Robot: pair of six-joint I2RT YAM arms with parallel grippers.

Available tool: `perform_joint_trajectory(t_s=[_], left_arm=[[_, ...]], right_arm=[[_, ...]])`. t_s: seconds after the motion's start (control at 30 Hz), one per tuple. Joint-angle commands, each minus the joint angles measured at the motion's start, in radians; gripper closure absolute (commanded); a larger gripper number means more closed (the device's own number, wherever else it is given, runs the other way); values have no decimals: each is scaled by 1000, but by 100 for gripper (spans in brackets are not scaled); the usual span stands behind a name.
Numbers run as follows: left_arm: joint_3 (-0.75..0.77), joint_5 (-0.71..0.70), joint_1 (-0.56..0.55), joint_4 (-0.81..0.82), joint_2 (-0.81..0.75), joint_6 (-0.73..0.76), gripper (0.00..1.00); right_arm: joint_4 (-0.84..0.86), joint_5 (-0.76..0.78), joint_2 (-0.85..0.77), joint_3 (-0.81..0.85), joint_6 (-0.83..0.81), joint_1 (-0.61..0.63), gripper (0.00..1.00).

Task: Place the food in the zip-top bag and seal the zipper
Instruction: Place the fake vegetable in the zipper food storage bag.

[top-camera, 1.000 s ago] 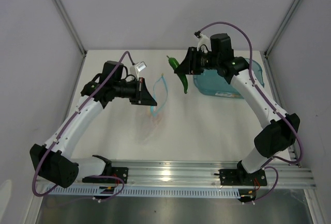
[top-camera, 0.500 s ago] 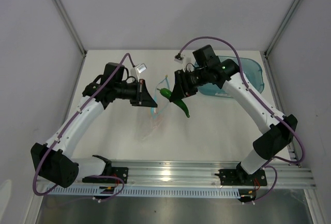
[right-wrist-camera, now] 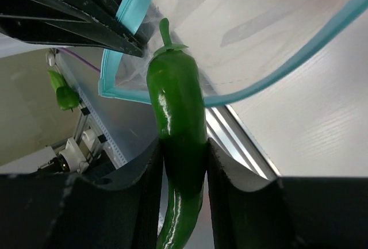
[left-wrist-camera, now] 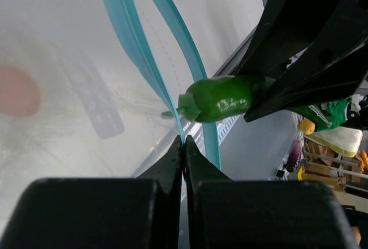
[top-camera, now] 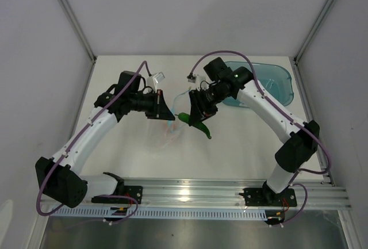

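Left fingers (left-wrist-camera: 168,165) pinch the zipper (left-wrist-camera: 123,36); right fingers (right-wrist-camera: 144,186) grip the pepper (right-wrist-camera: 175,105), stem at the bag (left-wrist-camera: 57,88) mouth. Next, I judge: push it in.

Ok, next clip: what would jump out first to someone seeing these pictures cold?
First comes the glossy green piece, clamped in the right gripper with its stem end at the open mouth of the clear bag, mid-table. Next, the left gripper is shut on the bag's blue zipper strip, holding that mouth up. A blurred pink piece shows through the plastic.
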Motion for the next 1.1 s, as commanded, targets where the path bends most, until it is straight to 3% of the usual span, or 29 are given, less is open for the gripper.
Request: perform_joint_trajectory(t_s=[0.0, 0.8, 1.07], left_arm=[[-11, -23, -16, 11, 5, 42, 99], [-62, -60, -56, 8, -13, 62, 99], [-57, -63, -61, 14, -12, 58, 99]], right_arm=[[-29, -10, 28, 48, 26, 16, 100], [-63, -47, 187, 144, 209, 17, 100], [-55, -50, 221, 149, 218, 19, 90]])
